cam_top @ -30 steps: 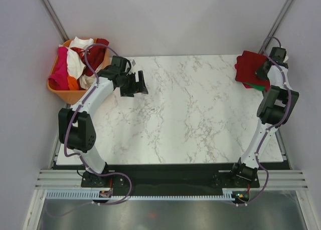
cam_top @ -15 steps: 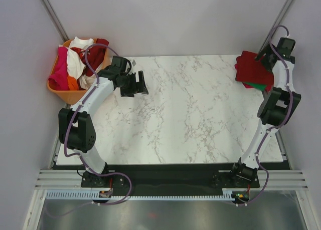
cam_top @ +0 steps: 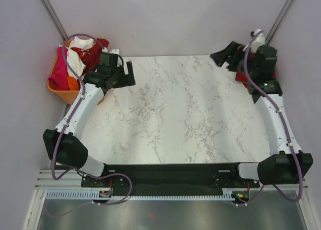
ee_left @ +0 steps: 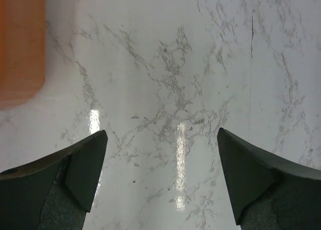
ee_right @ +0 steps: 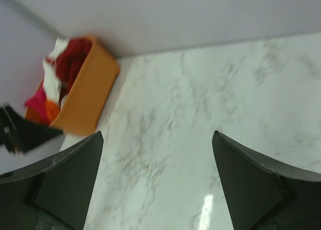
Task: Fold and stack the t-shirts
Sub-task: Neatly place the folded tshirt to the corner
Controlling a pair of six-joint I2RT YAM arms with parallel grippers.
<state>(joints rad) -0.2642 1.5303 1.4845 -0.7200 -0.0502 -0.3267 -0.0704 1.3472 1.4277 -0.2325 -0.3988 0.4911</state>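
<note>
Grey walls, white marble table (cam_top: 170, 115). Big shift in the last sec. The right gripper (cam_top: 224, 57) has come up off the folded dark red shirt (cam_top: 243, 77) at the far right corner and swung inward. It now hangs over the table's far edge, fingers spread wide w/ nothing btw them. Its wrist cam looks across the marble straight at the basket (ee_right: 88, 102). So that pile's been let go and looks parked, though the arm hides most of it and I can't make out any 2nd colour under it.

Meanwhile the left gripper (cam_top: 122, 78) has pulled back toward the far left corner, just beside the basket. Jaws wide there too, empty. Its wrist view gives only marble + a blur of orange rim.

My read: one fold's finished and the next shirt is abt to be fetched.

The basket's heaped:
- white shirt (cam_top: 77, 59) in the middle
- second dark red shirt (cam_top: 98, 48) draped at the far side
- pink-red shirt (cam_top: 57, 72) down the left
- orange shirt (cam_top: 72, 83) peeking at the near side

Prob. most of the job's ahead.
</note>
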